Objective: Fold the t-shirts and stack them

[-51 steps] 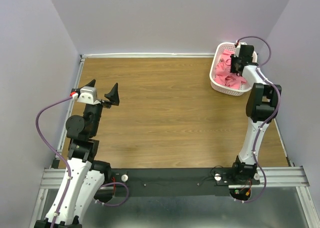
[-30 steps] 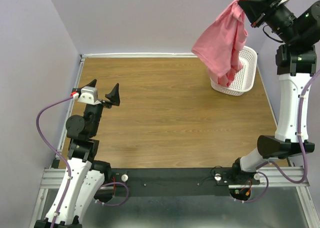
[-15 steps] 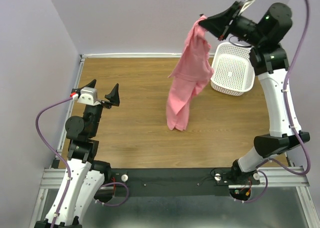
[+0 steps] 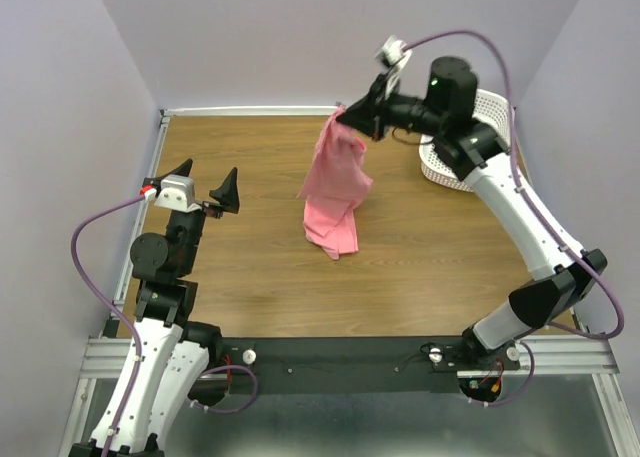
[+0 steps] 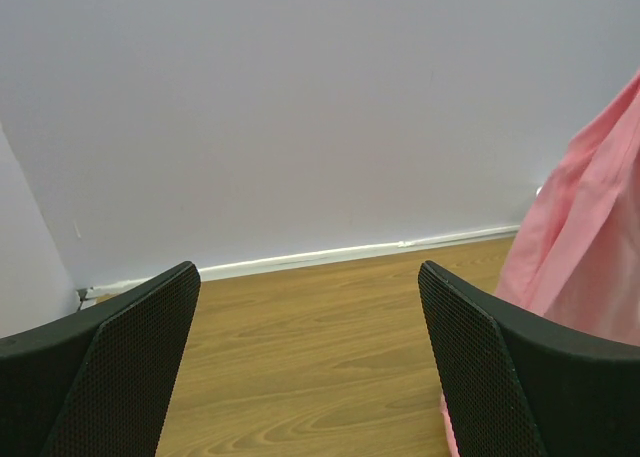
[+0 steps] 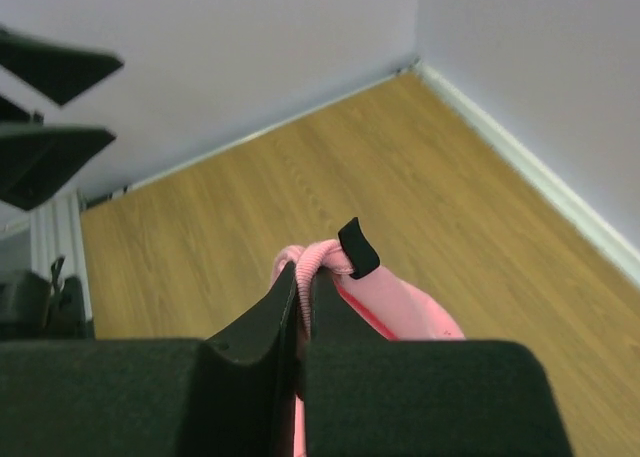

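Item one, the right gripper [image 4: 345,117]: we find its jaws pressed together on a bunched fold of the t-shirt [image 4: 335,182], and the right wrist view shows pink cloth [image 6: 400,312] pinched between the two black fingers [image 6: 262,322] and looping over their tips. The gripper is raised above the far middle of the table [image 4: 250,267], with its arm stretched in from the right side. Item two, the t-shirt: salmon pink, hanging from that grip in a loose, crumpled column over the table's centre; we cannot tell whether its lower end touches the wood. Item three, the left gripper [image 4: 205,180]: jaws spread wide with nothing between them, held up near the left edge of the table, well apart from the garment. In its own wrist view we see the pink cloth [image 5: 590,237] at the right edge, beyond the right finger. Item four, the white mesh basket [image 4: 436,160]: at the far right corner, partly hidden behind the right arm.
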You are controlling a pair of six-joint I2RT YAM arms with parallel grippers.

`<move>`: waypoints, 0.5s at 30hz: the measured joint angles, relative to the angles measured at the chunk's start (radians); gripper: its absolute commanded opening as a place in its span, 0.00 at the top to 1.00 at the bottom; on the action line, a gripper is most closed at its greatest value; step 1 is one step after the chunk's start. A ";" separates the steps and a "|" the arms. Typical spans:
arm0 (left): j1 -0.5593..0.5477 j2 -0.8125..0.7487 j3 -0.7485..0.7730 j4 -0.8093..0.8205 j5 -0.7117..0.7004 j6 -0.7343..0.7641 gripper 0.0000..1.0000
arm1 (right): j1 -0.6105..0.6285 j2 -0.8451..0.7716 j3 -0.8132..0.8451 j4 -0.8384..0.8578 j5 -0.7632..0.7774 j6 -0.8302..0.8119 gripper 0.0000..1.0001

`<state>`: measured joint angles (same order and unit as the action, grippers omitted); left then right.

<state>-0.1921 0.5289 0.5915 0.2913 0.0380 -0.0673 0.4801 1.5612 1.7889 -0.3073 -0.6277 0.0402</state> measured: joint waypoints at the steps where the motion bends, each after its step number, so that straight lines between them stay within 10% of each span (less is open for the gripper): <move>1: 0.000 0.000 0.000 0.000 0.000 0.000 0.02 | 0.031 -0.003 -0.027 -0.002 0.012 -0.020 0.91; 4: 0.000 0.000 0.000 0.000 0.002 0.000 0.02 | 0.137 -0.003 -0.126 -0.008 0.065 -0.098 0.80; 5: 0.000 0.000 0.000 0.000 0.002 0.000 0.02 | 0.174 0.000 -0.163 -0.011 0.083 -0.122 0.69; 6: 0.000 0.000 0.000 0.000 0.002 0.001 0.02 | 0.214 0.005 -0.194 -0.013 0.105 -0.147 0.37; 9: 0.000 0.000 0.000 0.000 0.002 0.003 0.02 | 0.309 0.039 -0.260 -0.027 0.170 -0.219 0.08; 15: 0.000 0.000 0.000 0.000 0.003 0.004 0.02 | 0.239 0.073 -0.270 -0.047 0.314 -0.270 0.04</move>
<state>-0.1921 0.5285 0.5915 0.2913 0.0410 -0.0631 0.7193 1.6344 1.5185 -0.3542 -0.3141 -0.2302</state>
